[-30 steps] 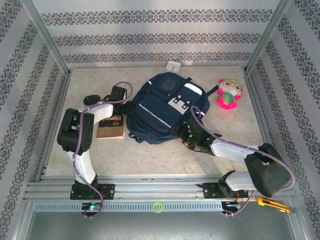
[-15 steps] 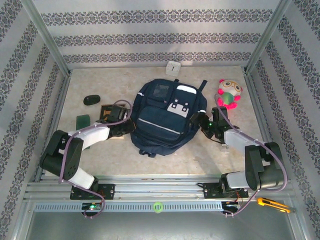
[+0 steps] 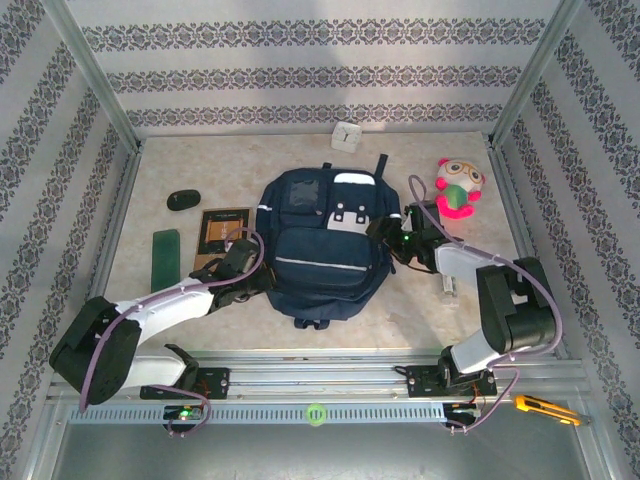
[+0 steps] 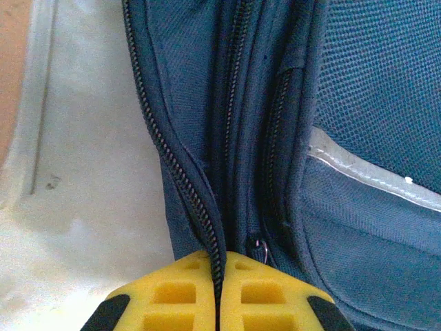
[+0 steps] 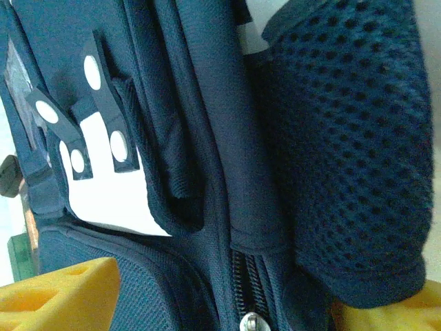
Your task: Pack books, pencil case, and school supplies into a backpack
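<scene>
The navy backpack [image 3: 318, 245] lies flat mid-table, top toward the back wall. My left gripper [image 3: 258, 272] is at its left lower side; in the left wrist view its yellow fingers [image 4: 172, 293] are shut on the backpack's zipper edge [image 4: 210, 238]. My right gripper [image 3: 384, 232] is at the pack's right side, jaws wide apart, straddling the side fabric [image 5: 241, 207] beside the mesh pocket [image 5: 344, 138], with a zipper pull [image 5: 251, 323] between them. The brown book [image 3: 222, 230] and green book [image 3: 165, 250] lie left of the pack. The pale boxy clock [image 3: 347, 133] stands at the back wall.
A black oval object [image 3: 183, 200] lies at the far left. A pink-and-green plush toy [image 3: 458, 188] sits right of the backpack, close to my right arm. A yellow utility knife [image 3: 545, 408] rests on the front rail. Metal frame posts and patterned walls enclose the table.
The backpack has turned straight and slid toward the front. My left arm dropped low, uncovering both books. My right gripper moved from the pack's lower right corner up its right side.
</scene>
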